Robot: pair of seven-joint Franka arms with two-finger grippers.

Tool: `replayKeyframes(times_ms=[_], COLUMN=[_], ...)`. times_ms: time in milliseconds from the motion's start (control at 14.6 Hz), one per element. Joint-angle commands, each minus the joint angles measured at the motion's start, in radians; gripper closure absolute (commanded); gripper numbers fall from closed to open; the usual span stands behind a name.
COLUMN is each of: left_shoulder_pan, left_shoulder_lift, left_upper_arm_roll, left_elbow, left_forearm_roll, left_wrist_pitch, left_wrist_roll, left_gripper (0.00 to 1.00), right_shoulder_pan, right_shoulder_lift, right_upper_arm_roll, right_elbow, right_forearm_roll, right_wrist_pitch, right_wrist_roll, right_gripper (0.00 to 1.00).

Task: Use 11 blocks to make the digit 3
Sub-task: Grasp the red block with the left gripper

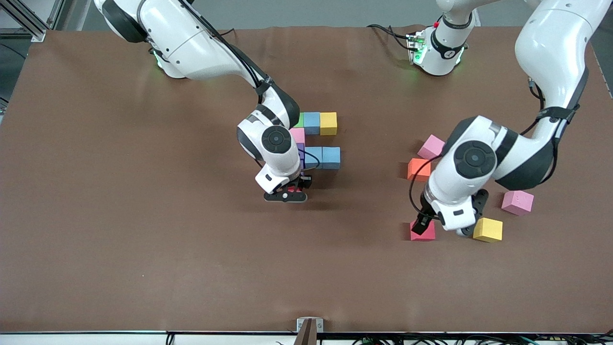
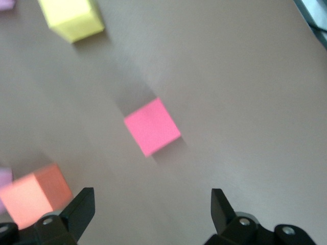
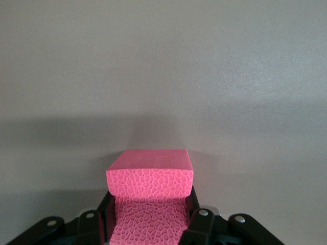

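The right gripper is clamped on a red block, which sits squeezed between its fingers just at the camera-side end of the partly built digit 3. The left gripper hangs with its fingers spread wide and nothing in them over a loose red block on the table. A yellow block lies just beside this gripper, an orange cube near it, and two pink blocks a little farther off.
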Motion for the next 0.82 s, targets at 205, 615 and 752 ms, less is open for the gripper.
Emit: replayKeyframes(times_ms=[205, 615, 752], left_shoulder_pan=[-0.008, -0.022, -0.036], left_shoulder_lift=[0.104, 0.172, 0.195], left_upper_arm_roll=[0.082, 0.131, 0.131], left_elbow=[0.109, 0.121, 0.121], left_forearm_roll=[-0.013, -0.017, -0.017], left_wrist_pitch=[0.043, 0.149, 0.171], left_wrist_roll=[0.519, 0.849, 0.855], left_gripper=[0.01, 0.02, 0.03], right_shoulder_pan=[0.005, 0.009, 0.011], right_shoulder_lift=[-0.018, -0.018, -0.018], right_upper_arm_roll=[0.012, 0.012, 0.012], right_elbow=[-0.059, -0.059, -0.059], right_forearm_roll=[0.018, 0.018, 0.018], right_wrist_pitch=[0.001, -0.004, -0.005], right_wrist_roll=[0.034, 0.036, 0.045], right_gripper=[0.99, 0.99, 0.99])
